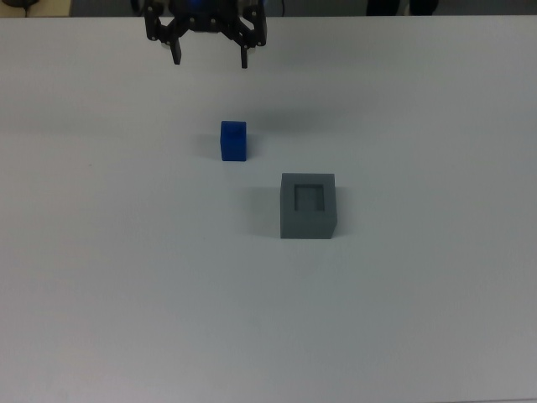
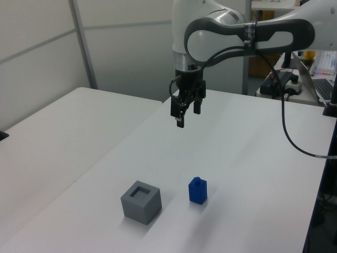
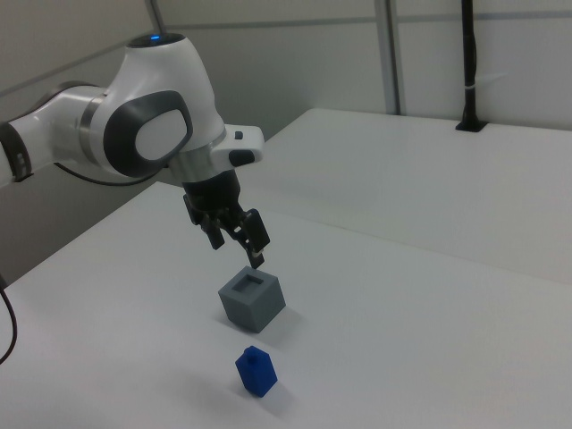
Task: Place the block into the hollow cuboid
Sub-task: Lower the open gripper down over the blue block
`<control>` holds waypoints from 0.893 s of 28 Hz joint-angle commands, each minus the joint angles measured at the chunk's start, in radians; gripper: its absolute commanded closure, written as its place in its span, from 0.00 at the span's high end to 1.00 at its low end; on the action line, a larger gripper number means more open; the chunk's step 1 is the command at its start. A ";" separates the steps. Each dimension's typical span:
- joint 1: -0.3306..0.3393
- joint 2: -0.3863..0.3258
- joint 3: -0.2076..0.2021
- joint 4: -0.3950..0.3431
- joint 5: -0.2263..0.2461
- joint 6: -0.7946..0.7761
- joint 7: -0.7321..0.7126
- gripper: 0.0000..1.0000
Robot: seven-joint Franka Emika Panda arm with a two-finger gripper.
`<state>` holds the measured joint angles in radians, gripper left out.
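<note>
In the top view the gripper (image 1: 210, 60) hangs above the white table (image 1: 109, 277) at the 12 o'clock edge, its two fingers spread apart and holding nothing, while the blue block (image 1: 233, 140) stands on the table well below it, and the grey hollow cuboid (image 1: 308, 206) sits near the block at about its 4 o'clock, not touching. The block seems to carry a small raised stud on top, so fingers closing too high could pinch only that and let it tilt or slip. The recess looks scarcely wider than the block, so a skewed grasp would probably leave it caught on the thick rim.
</note>
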<state>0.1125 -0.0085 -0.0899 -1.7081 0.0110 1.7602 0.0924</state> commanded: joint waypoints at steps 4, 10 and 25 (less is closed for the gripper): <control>0.007 -0.011 -0.001 -0.011 -0.011 -0.039 0.012 1.00; 0.009 -0.005 -0.002 -0.077 0.000 0.031 0.000 1.00; 0.058 0.034 0.009 -0.383 -0.019 0.303 0.004 1.00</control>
<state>0.1658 0.0219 -0.0750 -2.0540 0.0107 2.0257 0.0934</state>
